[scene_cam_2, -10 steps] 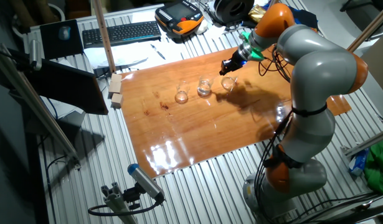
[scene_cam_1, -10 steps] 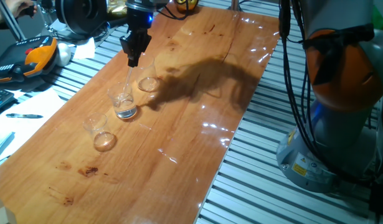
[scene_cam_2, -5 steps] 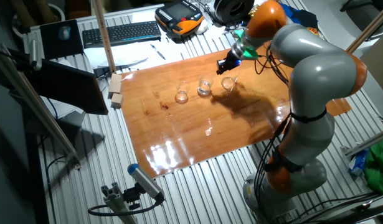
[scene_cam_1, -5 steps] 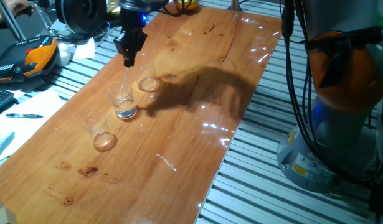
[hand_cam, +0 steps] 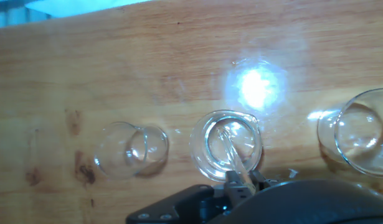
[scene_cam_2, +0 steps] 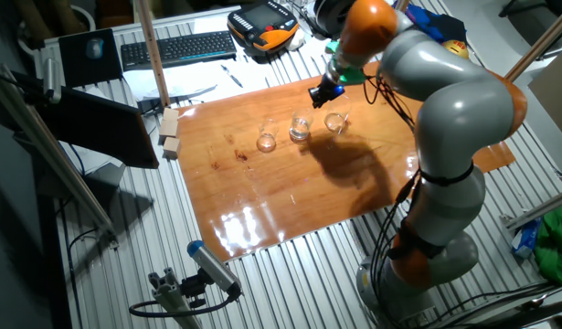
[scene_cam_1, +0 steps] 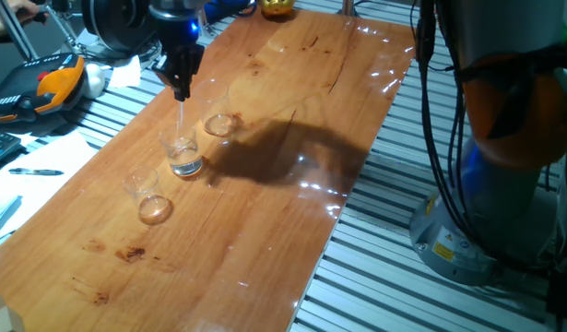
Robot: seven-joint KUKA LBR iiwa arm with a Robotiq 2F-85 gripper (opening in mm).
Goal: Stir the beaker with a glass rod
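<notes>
The beaker (scene_cam_1: 183,153) is the middle one of three clear glasses in a row on the wooden table (scene_cam_1: 292,212). It also shows in the other fixed view (scene_cam_2: 301,128) and in the hand view (hand_cam: 227,144). My gripper (scene_cam_1: 182,90) hangs straight above it, shut on the top of the glass rod (scene_cam_1: 182,124). The rod runs down into the beaker. In the hand view the rod (hand_cam: 231,155) slants from my gripper (hand_cam: 241,184) into the beaker's mouth. In the other fixed view my gripper (scene_cam_2: 321,93) is just behind the beakers.
A smaller beaker (scene_cam_1: 149,196) stands to the near left and a taller one (scene_cam_1: 218,117) to the far right of the middle beaker. A keyboard (scene_cam_2: 178,47), an orange-black device (scene_cam_1: 57,83) and clutter lie beyond the table's left edge. Two wooden blocks (scene_cam_2: 171,132) sit off its corner.
My gripper has moved toward the table's left edge with the rod's top, so the rod swings inside the beaker. The arm's shadow has shifted with it. The beakers have stayed put.
</notes>
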